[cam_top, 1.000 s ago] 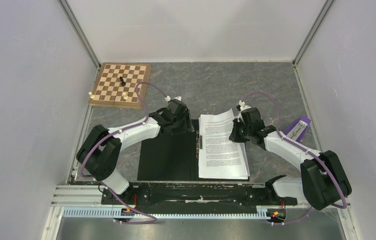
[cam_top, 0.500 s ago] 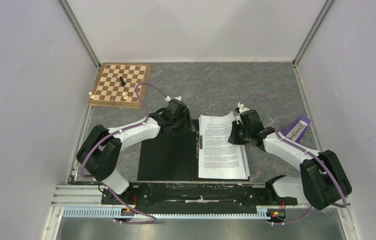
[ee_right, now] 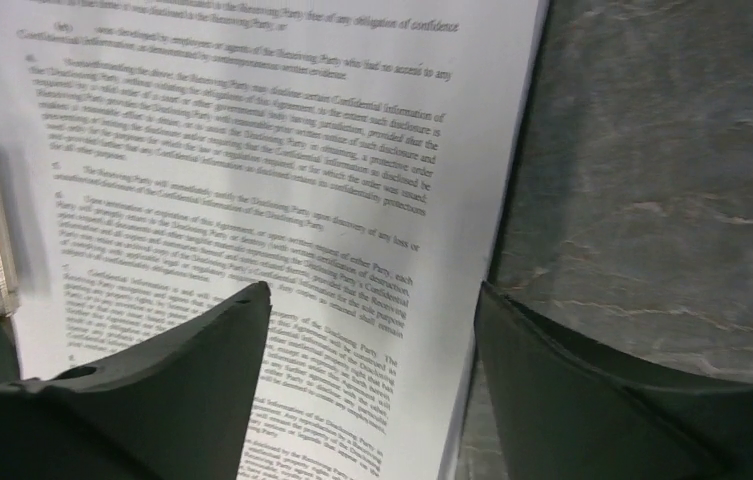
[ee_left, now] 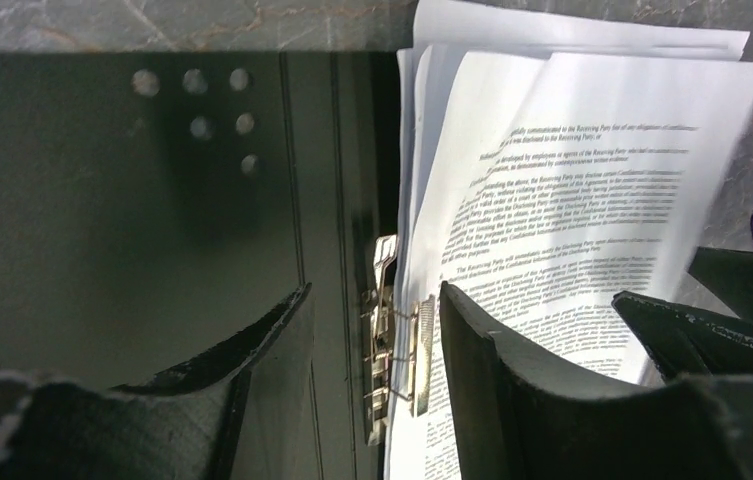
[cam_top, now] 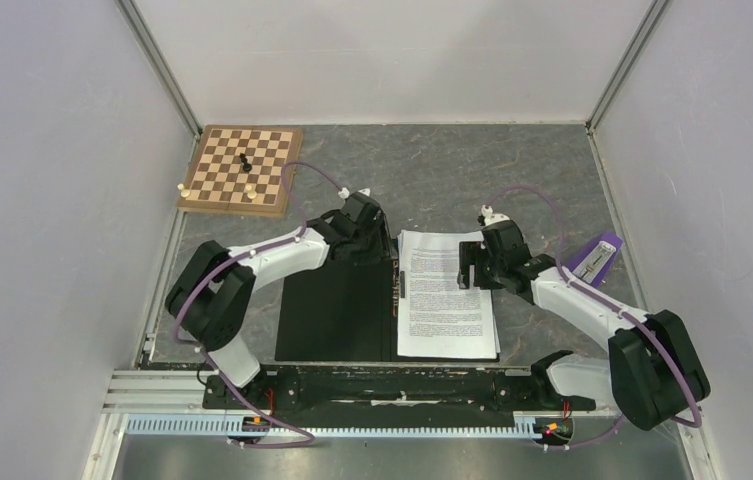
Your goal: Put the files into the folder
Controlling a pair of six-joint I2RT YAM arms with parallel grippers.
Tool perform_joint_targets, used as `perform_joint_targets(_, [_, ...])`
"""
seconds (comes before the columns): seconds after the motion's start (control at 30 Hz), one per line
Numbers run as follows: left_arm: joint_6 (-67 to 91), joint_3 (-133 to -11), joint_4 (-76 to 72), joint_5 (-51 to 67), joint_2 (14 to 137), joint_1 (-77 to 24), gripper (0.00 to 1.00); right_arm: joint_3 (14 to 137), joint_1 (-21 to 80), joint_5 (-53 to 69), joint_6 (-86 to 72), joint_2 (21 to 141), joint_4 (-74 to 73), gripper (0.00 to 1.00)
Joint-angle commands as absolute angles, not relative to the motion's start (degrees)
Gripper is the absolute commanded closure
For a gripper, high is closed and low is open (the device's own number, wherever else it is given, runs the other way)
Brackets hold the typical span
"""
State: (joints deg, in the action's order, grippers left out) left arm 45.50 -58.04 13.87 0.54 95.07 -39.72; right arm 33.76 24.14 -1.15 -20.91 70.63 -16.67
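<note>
The folder (cam_top: 337, 310) lies open, black inner faces up, and the files (cam_top: 447, 300) rest flat on its right half. My left gripper (cam_top: 377, 242) hovers over the spine at the far end. In the left wrist view it (ee_left: 374, 290) is open, its fingers either side of the metal clip (ee_left: 397, 350), with the folder (ee_left: 102, 200) on the left and fanned files (ee_left: 592, 150) on the right. My right gripper (cam_top: 472, 265) is over the files' right edge. In the right wrist view it (ee_right: 370, 290) stands open above the printed files (ee_right: 252, 150), holding nothing.
A wooden chessboard (cam_top: 242, 170) with a few pieces sits at the far left. A purple object (cam_top: 597, 255) lies right of the right arm. Grey walls close in on both sides and the back. The arm bases line the near edge.
My right gripper has opened and let go of the files' edge; the lifted sheets now lie flat. My left gripper has shifted slightly right, toward the spine.
</note>
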Motion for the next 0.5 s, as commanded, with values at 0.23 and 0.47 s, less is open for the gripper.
perform_joint_targets(0.23, [37.5, -70.9, 18.4, 2.3, 104.4, -40.4, 0.44, 40.8, 22.4, -10.1, -12.9, 77.0, -11.3, 0.11])
perform_joint_targets(0.47, [32.1, -77.4, 23.3, 1.4, 109.8, -40.4, 0.41, 44.6, 20.1, -10.1, -12.5, 84.0, -8.6, 0.21])
